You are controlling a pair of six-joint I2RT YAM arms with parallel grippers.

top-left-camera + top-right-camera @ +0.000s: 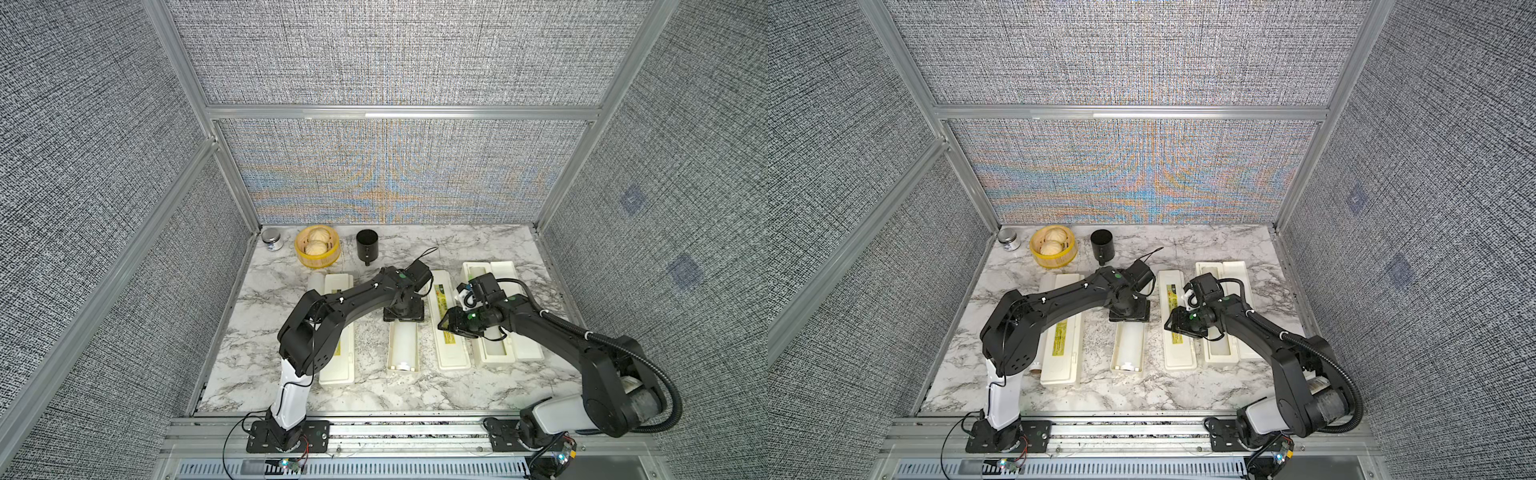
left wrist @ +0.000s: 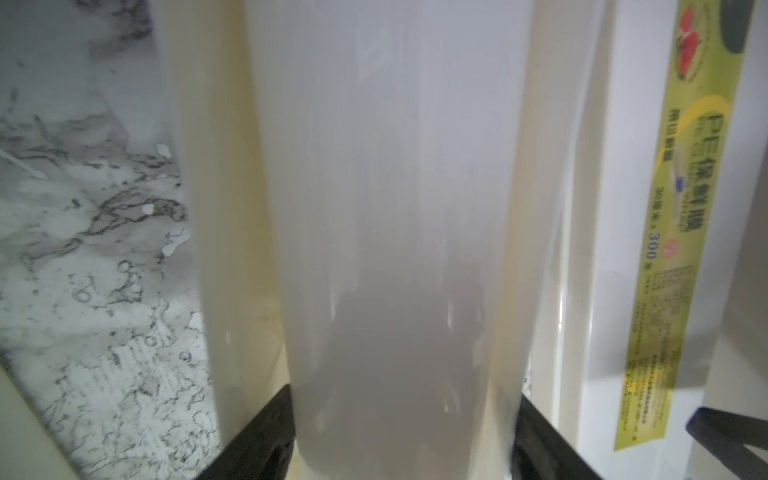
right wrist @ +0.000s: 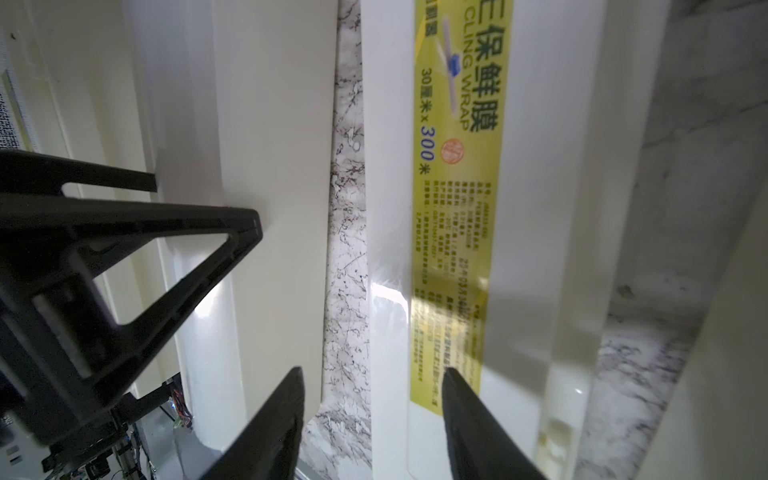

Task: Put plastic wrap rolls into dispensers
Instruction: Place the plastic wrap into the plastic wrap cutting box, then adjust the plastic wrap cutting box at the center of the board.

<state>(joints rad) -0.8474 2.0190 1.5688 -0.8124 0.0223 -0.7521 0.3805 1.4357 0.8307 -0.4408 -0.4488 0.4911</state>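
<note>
Marble-patterned bench (image 1: 415, 395) carrying three cream dispensers laid lengthwise. Toward the left edge we see a closed dispenser (image 1: 343, 370). A plastic wrap roll (image 1: 1045, 284) lies on the bench just beside it, on its left-edge side, not yet loaded. At the centre, an open dispenser (image 1: 390, 353) holds a second roll (image 1: 404, 347) along its trough, with its labelled lid (image 1: 451, 353) folded flat toward the right edge. Nearer the right edge lies another open dispenser (image 1: 478, 357); we cannot tell whether it is filled.

The left gripper (image 2: 405, 395) straddles the central roll at about mid-length, one finger on each flank. We cannot tell whether it presses the film or has let go. The right gripper (image 3: 372, 374) hangs spread and empty above the labelled lid.

Along the far edge, toward the left corner, stand a small jar (image 1: 272, 240), a yellow basket (image 1: 318, 261) of buns and a black cup (image 1: 367, 245).

We judge each roll to be light, stiff along its core, slick-skinned and easily dented. The best hold is across the middle, gently, so that the roll stays level.
</note>
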